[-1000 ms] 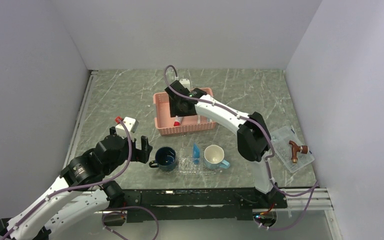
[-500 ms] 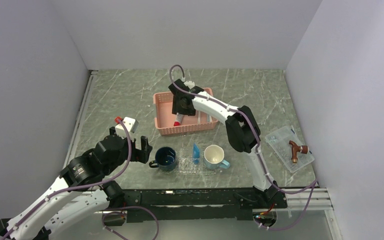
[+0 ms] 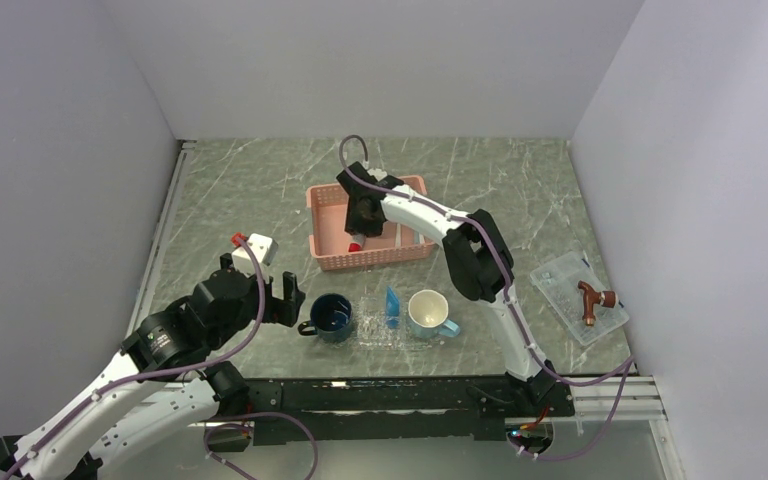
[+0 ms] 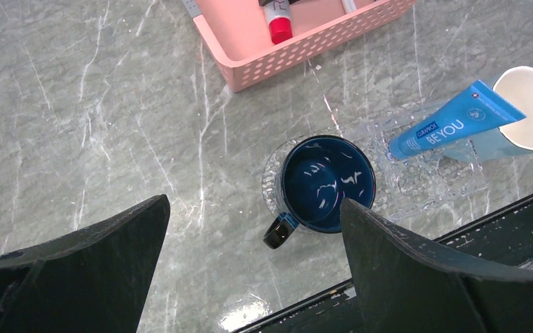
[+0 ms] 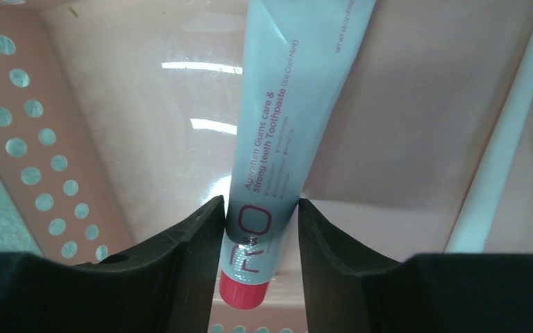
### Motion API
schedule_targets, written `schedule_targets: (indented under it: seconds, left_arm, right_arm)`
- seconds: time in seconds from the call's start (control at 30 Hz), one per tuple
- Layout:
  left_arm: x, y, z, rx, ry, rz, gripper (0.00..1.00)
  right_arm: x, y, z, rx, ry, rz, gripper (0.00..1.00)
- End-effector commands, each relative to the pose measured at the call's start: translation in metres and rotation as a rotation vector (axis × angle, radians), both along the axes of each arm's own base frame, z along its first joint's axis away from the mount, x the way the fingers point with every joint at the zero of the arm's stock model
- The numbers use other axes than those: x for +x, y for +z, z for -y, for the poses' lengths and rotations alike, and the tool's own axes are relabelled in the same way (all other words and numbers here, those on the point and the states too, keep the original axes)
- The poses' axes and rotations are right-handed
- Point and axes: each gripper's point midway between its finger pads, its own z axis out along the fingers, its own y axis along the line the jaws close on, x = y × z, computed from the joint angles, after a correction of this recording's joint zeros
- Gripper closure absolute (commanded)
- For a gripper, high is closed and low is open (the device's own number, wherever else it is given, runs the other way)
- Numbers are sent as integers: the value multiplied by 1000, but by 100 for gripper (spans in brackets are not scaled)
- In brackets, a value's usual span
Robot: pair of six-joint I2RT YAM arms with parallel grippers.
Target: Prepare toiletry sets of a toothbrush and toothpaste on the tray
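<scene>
The white toothpaste [image 5: 271, 159] with a red end lies in the pink basket [image 3: 370, 258]. My right gripper [image 5: 260, 205] is down in the basket, its fingers pressed on both sides of the tube near the red cap [image 3: 354, 245]. A white toothbrush [image 5: 506, 139] lies beside it on the basket floor. The blue toothpaste [image 3: 392, 305] rests on the clear tray [image 3: 370, 330] between two mugs, and shows in the left wrist view [image 4: 451, 121]. My left gripper [image 3: 285, 298] is open and empty, hovering left of the tray [image 4: 430, 187].
A dark blue mug [image 3: 332, 315] stands on the tray's left end and a white mug [image 3: 428, 312] at its right end. A clear box [image 3: 580, 300] with a brown piece sits at the right. The table's near edge lies just below the tray.
My right arm has folded in and the gripper has dropped lower into the basket over the white toothpaste. The left arm has not moved.
</scene>
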Motion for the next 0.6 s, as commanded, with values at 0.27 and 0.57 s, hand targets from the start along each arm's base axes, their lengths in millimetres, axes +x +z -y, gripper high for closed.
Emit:
schedule_targets:
  seconds: [0.27, 0.57]
  left_arm:
    - [1, 2, 0, -5, 7, -3, 1]
    - [2, 2, 0, -6, 8, 0, 1]
  right_arm:
    - [12, 17, -10, 73, 11, 35, 85]
    - [12, 63, -5, 123, 33, 129, 89]
